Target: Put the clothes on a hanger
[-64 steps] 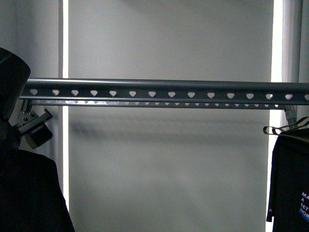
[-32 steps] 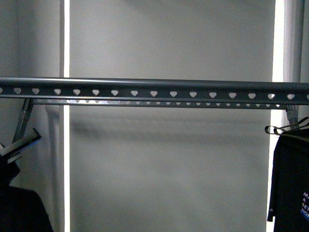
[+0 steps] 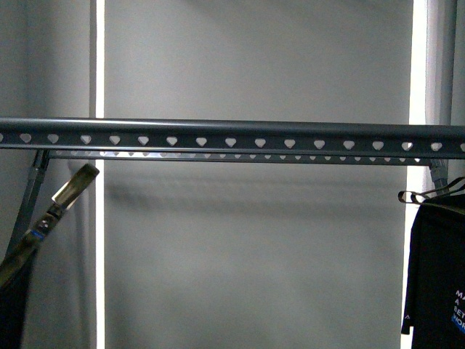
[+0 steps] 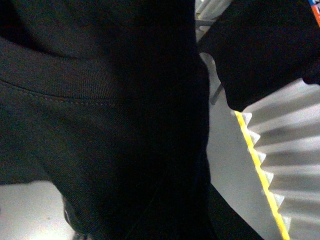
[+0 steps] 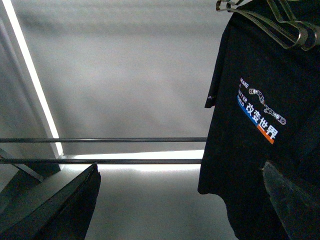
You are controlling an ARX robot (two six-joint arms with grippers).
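Observation:
The hanger rail [image 3: 232, 135], dark grey with a row of heart-shaped holes, runs across the front view on slanted legs. At the lower left, the clothes' shiny metal hook [image 3: 70, 190] points up at a slant, below the rail and apart from it, with black fabric [image 3: 11, 305] beneath. In the left wrist view the black T-shirt [image 4: 100, 125] and its ribbed collar fill the left and middle. My left gripper is shut on it and hidden by the fabric. My right gripper [image 5: 180, 210] is open and empty, its dark fingers [image 5: 65, 210] wide apart.
A similar black printed T-shirt [image 3: 439, 283] on a thin wire hanger [image 3: 429, 193] hangs at the rail's right end; it also shows in the right wrist view [image 5: 250, 125]. Two thin dark bars [image 5: 100, 140] cross the right wrist view. A white pleated sheet [image 4: 285, 150] lies beside the held shirt.
The large black mass at the upper left has dropped out of the front view. The shiny hook now shows at the lower left, tilted up towards the rail.

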